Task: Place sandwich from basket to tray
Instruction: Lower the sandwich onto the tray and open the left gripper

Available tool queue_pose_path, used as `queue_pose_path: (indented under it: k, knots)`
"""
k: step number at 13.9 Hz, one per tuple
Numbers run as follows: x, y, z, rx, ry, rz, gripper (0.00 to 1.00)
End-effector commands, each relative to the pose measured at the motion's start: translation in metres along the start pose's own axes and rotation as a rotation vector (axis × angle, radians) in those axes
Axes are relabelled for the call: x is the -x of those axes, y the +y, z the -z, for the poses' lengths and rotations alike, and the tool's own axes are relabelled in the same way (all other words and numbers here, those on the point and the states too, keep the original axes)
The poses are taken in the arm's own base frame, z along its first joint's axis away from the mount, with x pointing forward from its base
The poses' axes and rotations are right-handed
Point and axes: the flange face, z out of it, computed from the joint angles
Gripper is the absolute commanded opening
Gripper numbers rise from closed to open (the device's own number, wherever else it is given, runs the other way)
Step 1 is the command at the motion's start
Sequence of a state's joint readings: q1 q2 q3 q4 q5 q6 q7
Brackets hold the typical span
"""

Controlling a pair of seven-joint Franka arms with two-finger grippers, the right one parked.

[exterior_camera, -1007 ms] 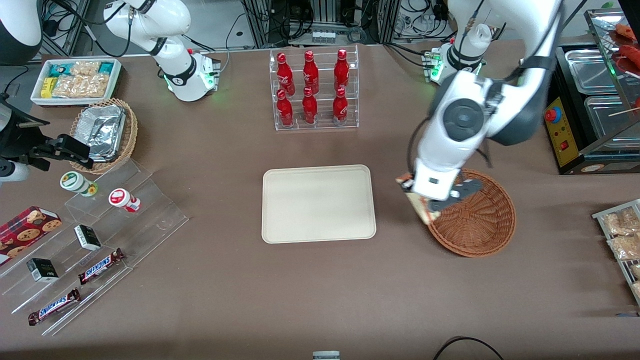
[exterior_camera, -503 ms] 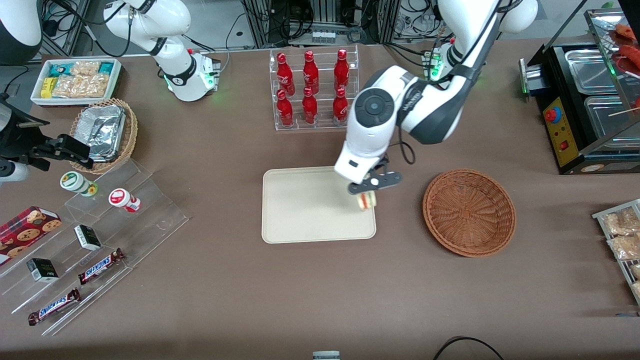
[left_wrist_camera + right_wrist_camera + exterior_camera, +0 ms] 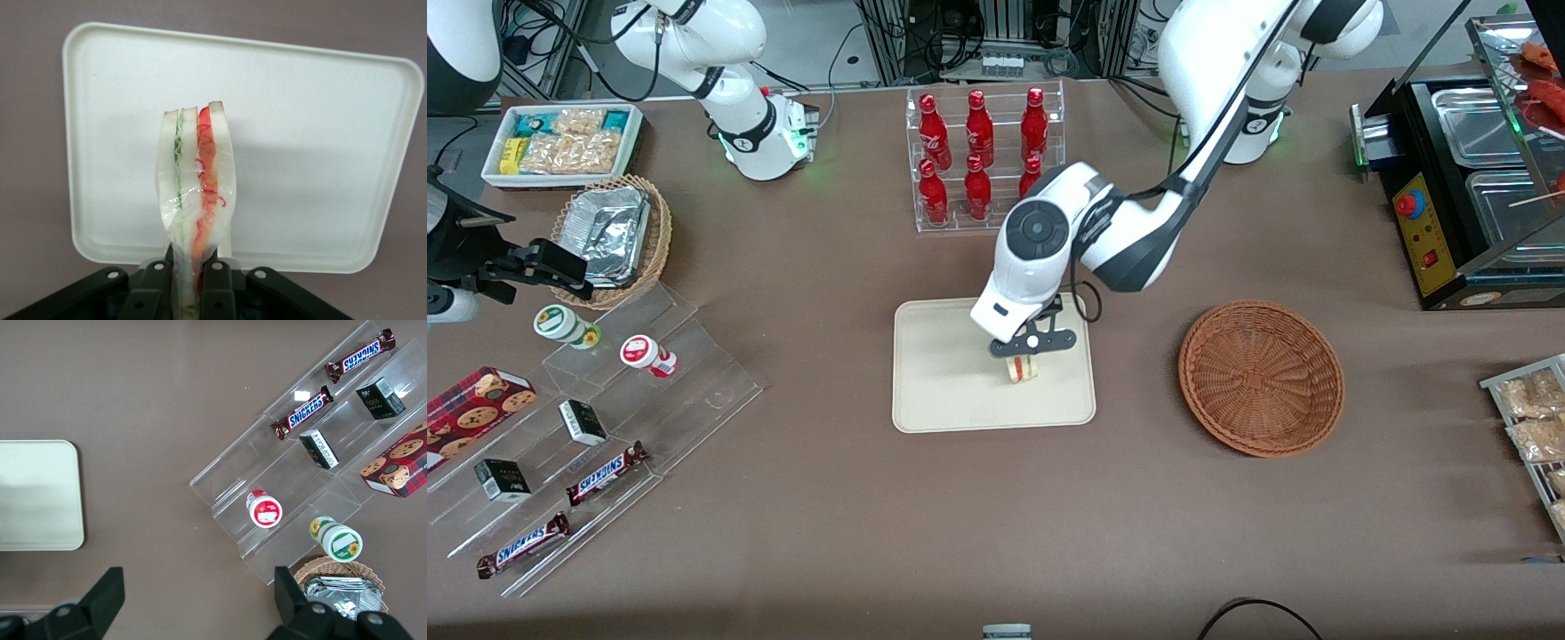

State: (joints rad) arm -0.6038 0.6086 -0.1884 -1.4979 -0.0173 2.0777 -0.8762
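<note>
I see my working arm reaching over the tray (image 3: 943, 391), a cream rectangle with rounded corners lying flat near the middle of the brown table (image 3: 960, 516). The gripper (image 3: 1024, 360) hangs above roughly the middle of the tray, its two fingers (image 3: 215, 280) pressed together on the sandwich (image 3: 1024, 368). From the wrist camera, the sandwich (image 3: 195, 193) stands on edge in clear wrap, white bread outside, a green layer and a red-orange layer between, with the tray's (image 3: 320, 133) bare surface underneath it. I cannot be sure from either view whether its lower tip touches the tray or hangs just above it.

The basket (image 3: 1261, 378), a round reddish-brown wicker bowl, sits apart from the tray toward the working arm's end of the table. A clear rack of red bottles (image 3: 983, 160) stands farther from the front camera than the tray.
</note>
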Motion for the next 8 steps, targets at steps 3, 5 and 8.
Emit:
queue_pose_path:
  k: [3,5,8]
  knots:
    - [-0.006,0.017,-0.017,0.033,0.000,-0.061,0.00]
    - [0.002,0.026,-0.028,0.045,0.006,-0.078,0.00]
    - [0.009,0.040,-0.050,0.059,0.054,-0.117,0.03]
